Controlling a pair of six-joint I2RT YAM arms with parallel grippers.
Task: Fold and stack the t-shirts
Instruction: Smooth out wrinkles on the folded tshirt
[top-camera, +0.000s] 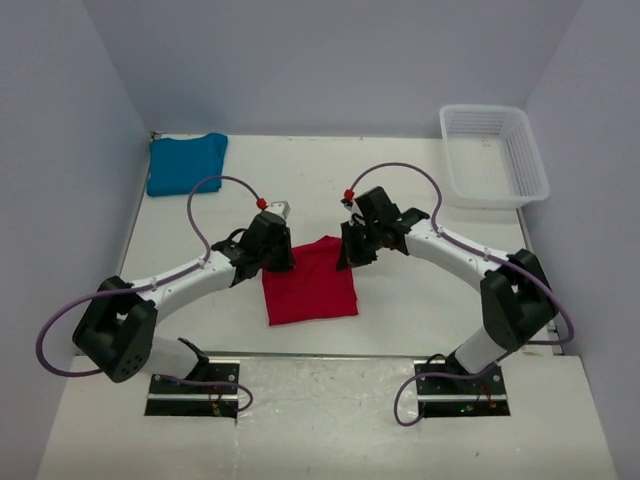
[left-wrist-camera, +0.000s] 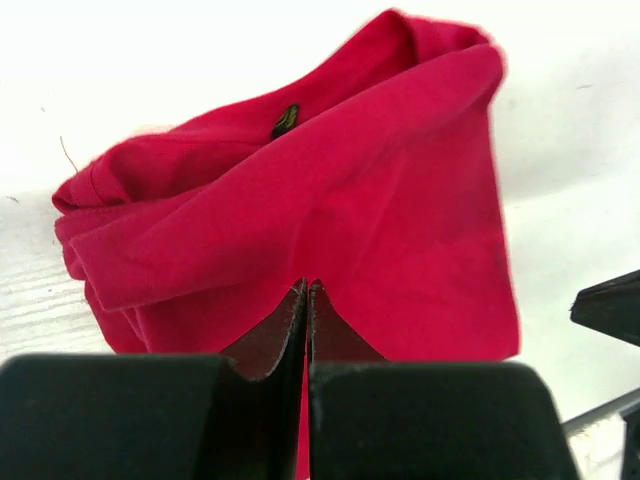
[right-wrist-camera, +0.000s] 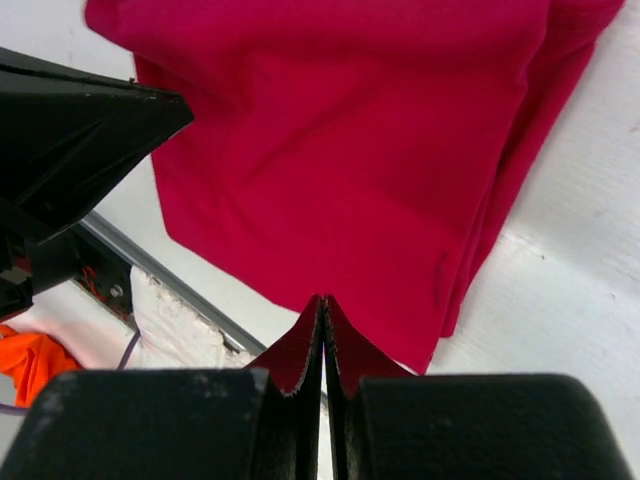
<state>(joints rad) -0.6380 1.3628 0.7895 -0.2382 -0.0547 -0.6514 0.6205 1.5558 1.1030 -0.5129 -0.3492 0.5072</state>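
Left gripper (left-wrist-camera: 307, 288): jaws were fully closed, empty, above red t-shirt (left-wrist-camera: 380, 210). Right gripper (right-wrist-camera: 324, 300): jaws likewise closed, empty, above same garment. Red t-shirt lay partly folded at centre of top view, between both arms, on table (top-camera: 430, 300). Teal t-shirt (top-camera: 185, 163) sat upper left of top view, well apart, apparently folded. Judged: red fold unfinished; stacking not yet done.
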